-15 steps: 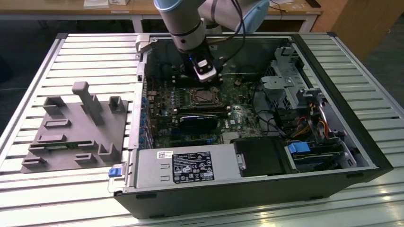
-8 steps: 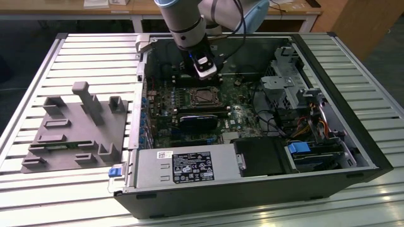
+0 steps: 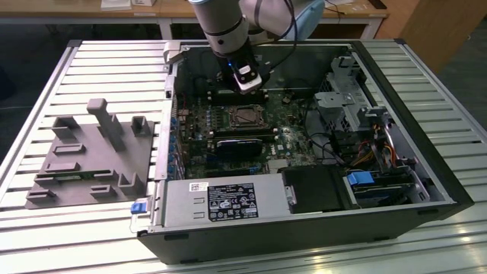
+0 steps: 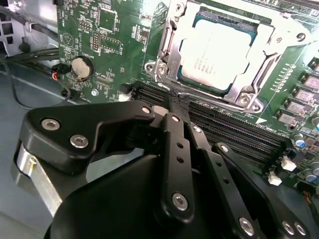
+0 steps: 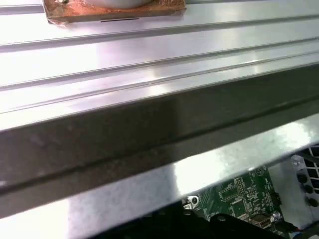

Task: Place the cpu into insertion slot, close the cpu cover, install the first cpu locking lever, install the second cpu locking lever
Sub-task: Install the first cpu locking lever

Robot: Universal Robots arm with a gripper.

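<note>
One gripper [image 4: 172, 105], inside the open computer case [image 3: 304, 240], fingers pinched together, holding nothing, hangs over the memory slots [image 4: 224, 129]. The cpu [image 4: 218, 52] sits in the insertion slot [image 4: 167, 50] just past those slots, straight ahead of the tips, cpu cover [image 4: 261, 42] down around it. Print on the cpu top and the power-supply label [image 3: 230, 201]: can't make it out.

— How is the table [image 3: 99, 63] laid out?
— An open computer case [image 3: 304, 240] is set on it, and a moulded fixture [image 3: 91, 154] is placed beside it, on the exterior view's left.
— And inside the case?
— The motherboard [image 4: 124, 69] is laid flat. The insertion slot [image 3: 245, 116] is found near its middle, with the cpu [image 4: 219, 50] seated in it and framed by the cpu cover [image 4: 172, 47]. A power supply [image 3: 220, 201] is mounted at the near end and a drive cage [image 3: 354, 105] on the right.
</note>
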